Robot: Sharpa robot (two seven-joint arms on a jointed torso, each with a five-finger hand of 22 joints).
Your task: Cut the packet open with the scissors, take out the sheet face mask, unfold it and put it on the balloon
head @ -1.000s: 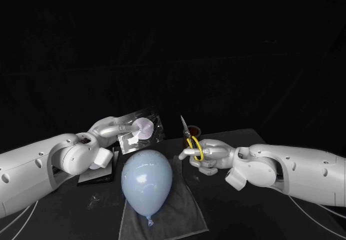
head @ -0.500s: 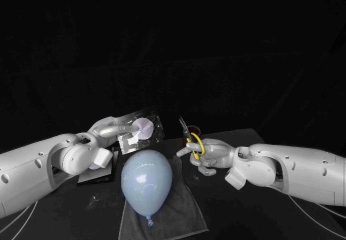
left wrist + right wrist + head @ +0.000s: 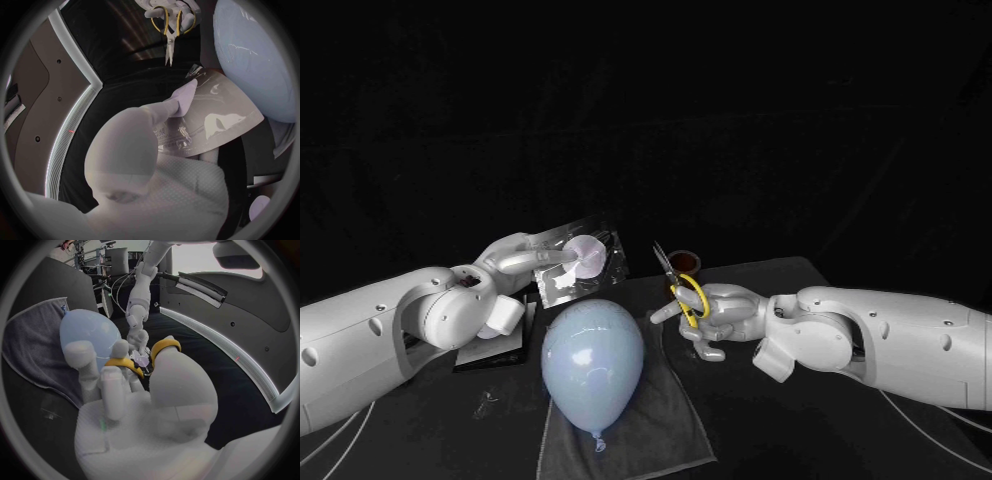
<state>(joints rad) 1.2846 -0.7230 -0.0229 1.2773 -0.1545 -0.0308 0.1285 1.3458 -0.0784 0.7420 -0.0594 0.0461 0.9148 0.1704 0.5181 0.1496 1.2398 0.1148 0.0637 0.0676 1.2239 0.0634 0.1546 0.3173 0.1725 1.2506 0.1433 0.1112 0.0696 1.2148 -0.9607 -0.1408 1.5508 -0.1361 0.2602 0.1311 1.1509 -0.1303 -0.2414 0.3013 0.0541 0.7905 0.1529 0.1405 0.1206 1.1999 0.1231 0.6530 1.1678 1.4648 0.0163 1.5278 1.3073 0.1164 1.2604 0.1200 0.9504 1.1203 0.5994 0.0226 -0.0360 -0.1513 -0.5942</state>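
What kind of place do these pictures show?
Probably a robotics test lab: a black table with a black backdrop behind it, metal racks hung with cables nearby, and a pale blue balloon laid on a grey towel.

The head view is dim. Black surroundings swallow most of it, and light from above picks out the white left arm (image 3: 372, 330), the right arm (image 3: 906, 335) and a soft sheen on the balloon (image 3: 593, 360). Glare lies on the clear film of the packet (image 3: 581, 262), and a thin glint on the scissors (image 3: 675, 280). The wrist views are brighter — round fisheye circles in a dark frame, where straight edges bend.
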